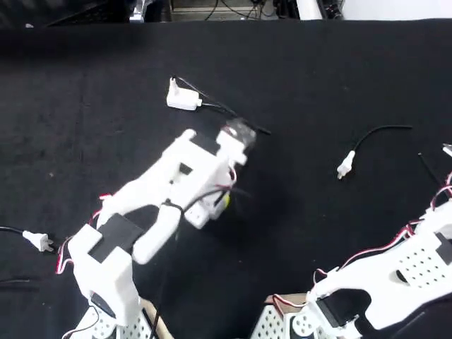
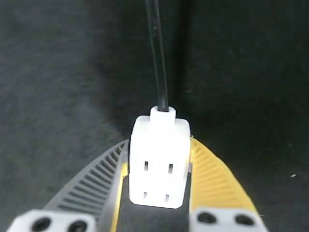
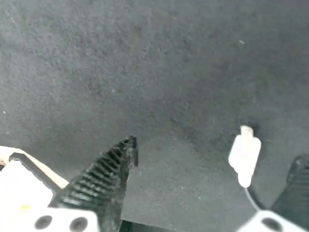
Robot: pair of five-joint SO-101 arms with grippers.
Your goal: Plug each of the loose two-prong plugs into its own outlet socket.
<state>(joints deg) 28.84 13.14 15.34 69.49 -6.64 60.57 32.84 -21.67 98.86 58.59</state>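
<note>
Closest to the left wrist lens was the socket (image 2: pixel 159 162), a white block pinched across its sides by the left gripper (image 1: pixel 238 134). One grey finger (image 2: pixel 91 186) and one yellow finger (image 2: pixel 215 179) pressed against it. Its face, with two pairs of slots, looked back up the wrist, and its cord (image 2: pixel 158 58) ran straight away over the black cloth (image 1: pixel 318 78). From above, this gripper sat near the middle of the table.

The plug (image 3: pixel 244 153) lay flat on the cloth inside the spread of the right gripper (image 3: pixel 215 154). That gripper's dark fingers (image 3: pixel 108 169) stood wide apart and touched nothing, with the plug much closer to one finger than the other. The plug's long axis ran roughly away from that wrist, blunt tip far and thin wire trailing back toward the gripper. In the high view the same plug (image 1: pixel 345 167) lay well to the right of the held socket, so the right arm was clearly the nearer one. I judged the next move would hinge on centring over the plug and closing across its short width, not along its length.

Farther out, a second plug (image 1: pixel 37 241) lay at the left edge near the left arm's base. Another white block (image 1: pixel 182 99), probably a second socket, lay just beyond the left gripper.
</note>
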